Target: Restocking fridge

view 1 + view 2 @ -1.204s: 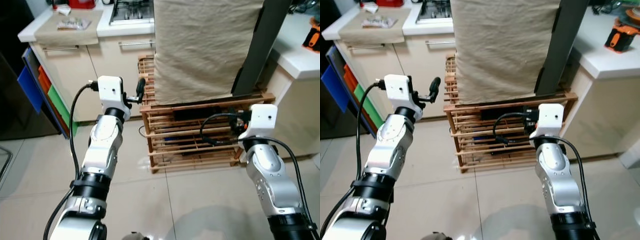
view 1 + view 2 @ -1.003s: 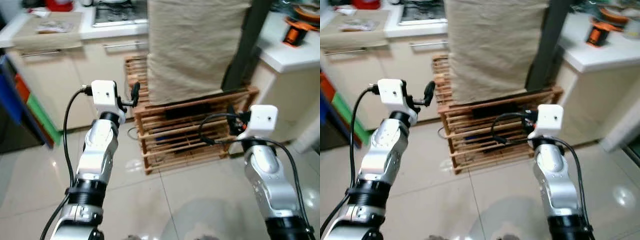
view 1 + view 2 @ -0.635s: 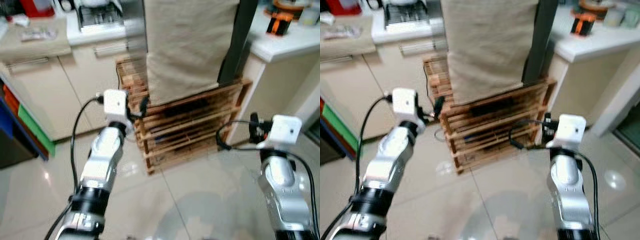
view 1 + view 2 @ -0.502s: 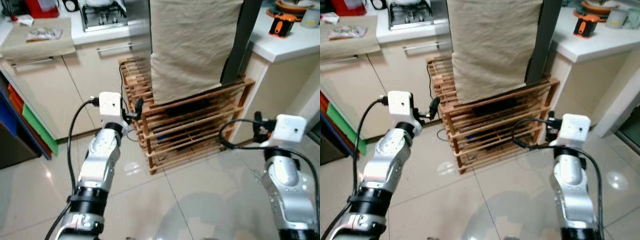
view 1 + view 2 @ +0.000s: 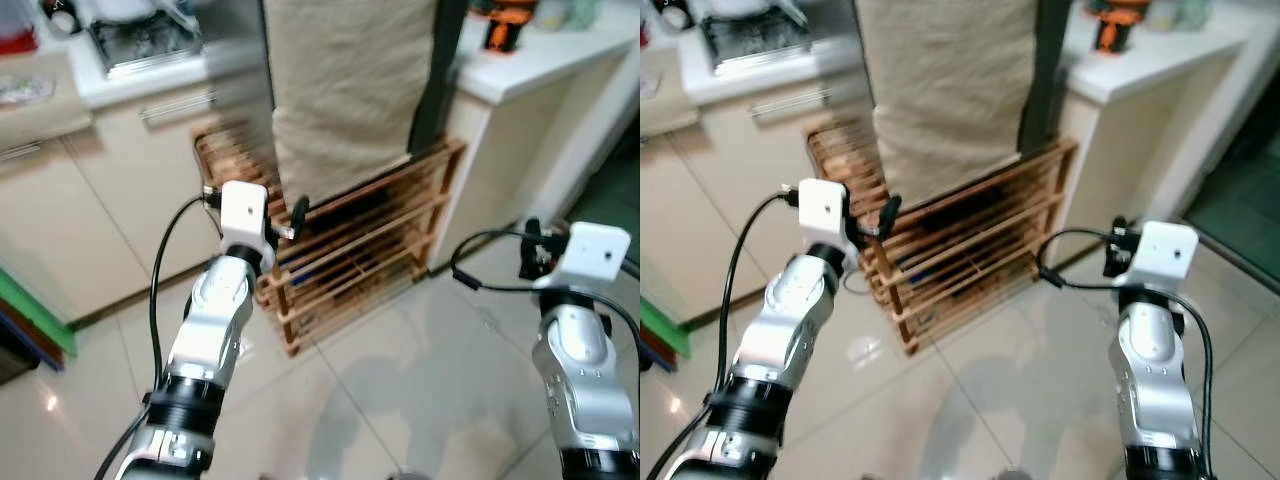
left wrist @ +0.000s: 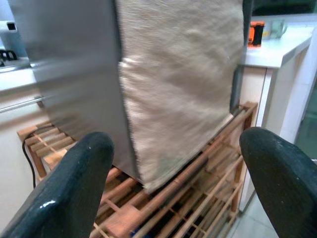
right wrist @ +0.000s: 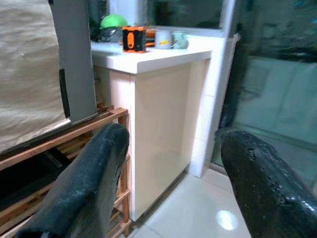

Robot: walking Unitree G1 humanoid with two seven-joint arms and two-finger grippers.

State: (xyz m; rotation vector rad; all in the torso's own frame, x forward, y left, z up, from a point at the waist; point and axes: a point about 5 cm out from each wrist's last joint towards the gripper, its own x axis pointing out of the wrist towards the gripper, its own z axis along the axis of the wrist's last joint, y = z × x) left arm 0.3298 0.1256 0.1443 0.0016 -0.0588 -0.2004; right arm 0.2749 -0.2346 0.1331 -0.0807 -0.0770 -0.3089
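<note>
since a moment ago your whole view is swinging to the robot's right: the wooden rack is sliding toward the left of the head views and the white worktop with the orange item on it is coming in, along with a dark doorway beside it; that is the camera turning, not the things moving. you are carrying nothing yet. the left hand is hanging in front of the rack with its fingers wide apart, facing the beige cloth draped over a tall grey appliance, probably the fridge, standing on the rack. the right hand is also spread open, pointing at the worktop's cream cabinet side. no stock to load is showing, so you cannot yet judge its weight or where to grip it. the cloth looks soft and limp, so expect it to sag and slide if you are pinching it; take an edge, near a lower corner, should you need it lifted.
</note>
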